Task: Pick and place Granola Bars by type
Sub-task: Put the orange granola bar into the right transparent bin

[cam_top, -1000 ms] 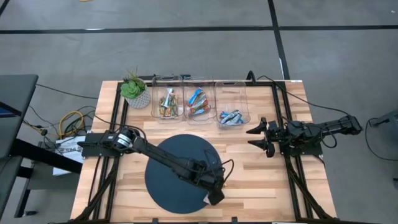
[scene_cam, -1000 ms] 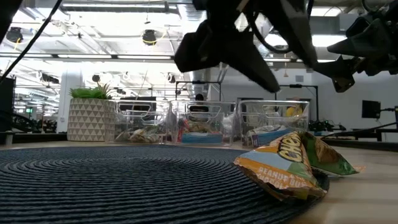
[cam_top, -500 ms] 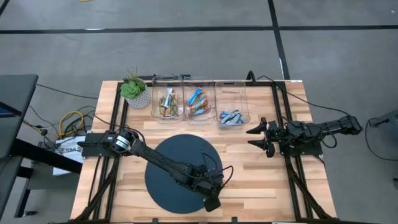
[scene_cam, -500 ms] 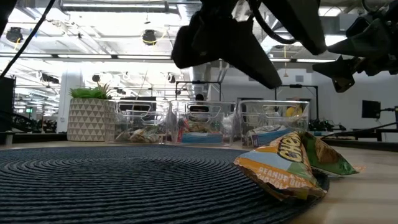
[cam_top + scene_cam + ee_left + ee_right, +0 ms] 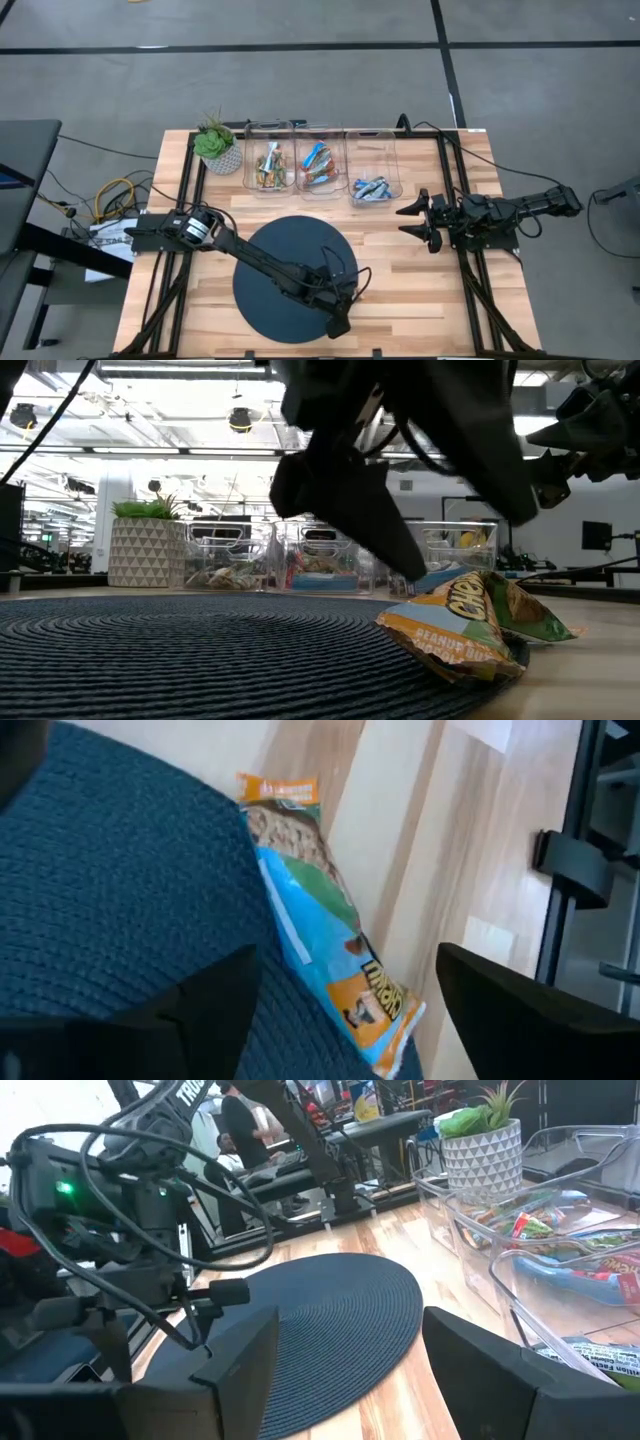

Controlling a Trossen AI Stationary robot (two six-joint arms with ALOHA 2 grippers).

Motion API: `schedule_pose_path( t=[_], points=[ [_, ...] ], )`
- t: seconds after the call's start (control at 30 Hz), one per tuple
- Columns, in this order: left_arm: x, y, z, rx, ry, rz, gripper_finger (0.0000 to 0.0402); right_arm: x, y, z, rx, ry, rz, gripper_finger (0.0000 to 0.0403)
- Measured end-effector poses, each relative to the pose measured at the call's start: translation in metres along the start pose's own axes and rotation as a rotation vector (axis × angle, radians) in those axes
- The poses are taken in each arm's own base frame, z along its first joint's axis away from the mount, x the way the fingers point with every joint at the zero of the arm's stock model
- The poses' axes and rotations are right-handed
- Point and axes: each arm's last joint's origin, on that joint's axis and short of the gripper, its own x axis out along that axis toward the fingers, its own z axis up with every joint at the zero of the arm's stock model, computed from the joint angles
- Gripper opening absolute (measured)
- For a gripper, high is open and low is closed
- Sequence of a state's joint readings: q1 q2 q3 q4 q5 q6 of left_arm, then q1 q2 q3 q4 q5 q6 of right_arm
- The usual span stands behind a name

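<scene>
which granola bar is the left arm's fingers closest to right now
The lone granola bar lying at the round mat's edge, partly on the wood, below the open left gripper. All the other bars sit in the bins.

You're looking at two matte-black jointed arms with black cables looping along the links; broad, wedge-shaped dark fingers (image 5: 510,1010); a green indicator light glowing on the left arm's housing.

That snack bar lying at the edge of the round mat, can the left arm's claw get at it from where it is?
Probably yes. The left claw is open right over the bar, its fingers either side, and nothing lies between them.
</scene>
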State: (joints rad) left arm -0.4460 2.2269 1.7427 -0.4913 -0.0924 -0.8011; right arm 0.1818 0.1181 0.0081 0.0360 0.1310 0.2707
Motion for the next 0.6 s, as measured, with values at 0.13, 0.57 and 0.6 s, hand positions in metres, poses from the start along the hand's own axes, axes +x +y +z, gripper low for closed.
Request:
schedule_pose_path(
  t=[0.13,0.57,0.6],
  points=[
    [0.006,0.004,-0.004,0.005,-0.009,-0.014,0.0295,0.000,0.000,0.000,0.000,0.001,-0.001,0.0244],
    [0.018,0.018,-0.013,0.035,-0.003,0.009,0.0294,0.000,0.000,0.000,0.000,0.001,0.000,0.0244],
    [0.020,0.019,-0.014,0.036,0.001,0.014,0.0294,0.000,0.000,0.000,0.000,0.001,0.000,0.0244]
  ],
)
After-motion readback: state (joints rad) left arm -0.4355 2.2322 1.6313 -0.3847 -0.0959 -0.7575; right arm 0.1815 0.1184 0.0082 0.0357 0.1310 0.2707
